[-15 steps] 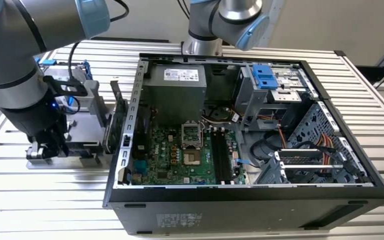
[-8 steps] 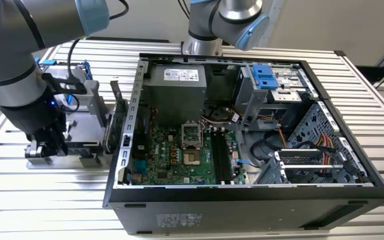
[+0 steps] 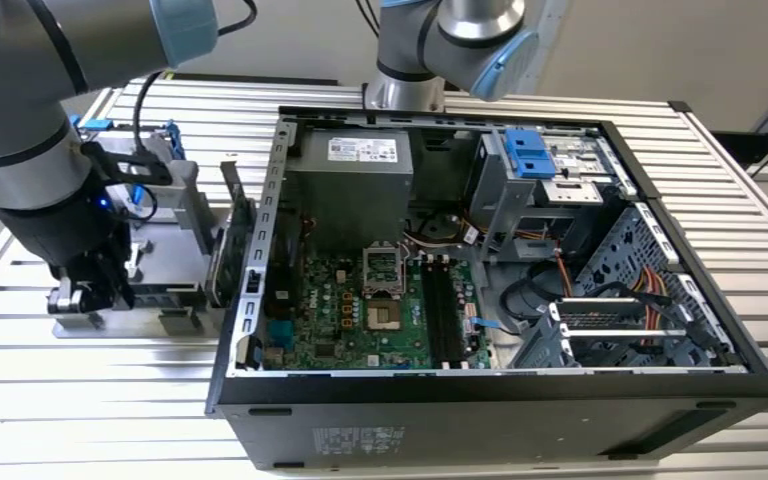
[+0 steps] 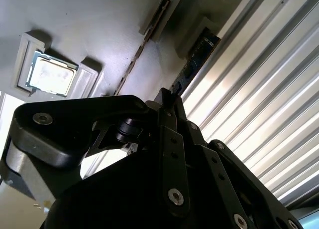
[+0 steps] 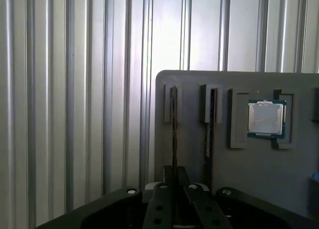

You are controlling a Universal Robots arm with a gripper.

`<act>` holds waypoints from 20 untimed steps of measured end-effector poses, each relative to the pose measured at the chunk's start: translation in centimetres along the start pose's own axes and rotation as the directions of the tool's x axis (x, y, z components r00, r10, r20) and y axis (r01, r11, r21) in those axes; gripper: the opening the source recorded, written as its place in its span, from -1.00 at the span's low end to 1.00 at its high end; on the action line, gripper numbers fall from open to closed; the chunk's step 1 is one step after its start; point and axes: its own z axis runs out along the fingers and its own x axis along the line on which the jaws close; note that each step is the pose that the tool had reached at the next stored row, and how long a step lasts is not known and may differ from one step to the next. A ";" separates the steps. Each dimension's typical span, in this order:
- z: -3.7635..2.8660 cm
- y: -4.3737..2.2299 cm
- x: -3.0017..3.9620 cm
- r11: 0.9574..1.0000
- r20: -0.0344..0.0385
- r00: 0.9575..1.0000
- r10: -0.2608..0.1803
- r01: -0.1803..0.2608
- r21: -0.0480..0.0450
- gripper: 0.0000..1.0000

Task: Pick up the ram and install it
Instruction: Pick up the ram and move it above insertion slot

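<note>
In the first wrist view the fingers [image 5: 168,175] of the gripper [image 5: 175,169] are clamped together on the ram [image 5: 173,124]. The ram stands on edge in its slot in the grey tray [image 5: 192,139] and runs straight out ahead of the fingertips (the second wrist view shows this stick meeting the tips). Beside the fingers, one slot further in from the tray's edge, stands a second stick [image 5: 210,124], then a CPU [image 5: 266,118] in its pocket; outward lies the ribbed table [image 5: 75,89], and in the exterior view the open case [image 3: 491,385] stands on the exterior view's right of the gripper.
</note>
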 end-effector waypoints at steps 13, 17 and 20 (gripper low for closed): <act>-0.95 0.01 0.00 1.000 0.000 1.000 0.000 0.000 0.000 -1.00; -1.20 0.01 -0.01 1.000 0.000 1.000 0.000 0.000 0.000 -1.00; -1.37 0.02 -0.01 1.000 0.000 1.000 0.000 0.000 0.000 -1.00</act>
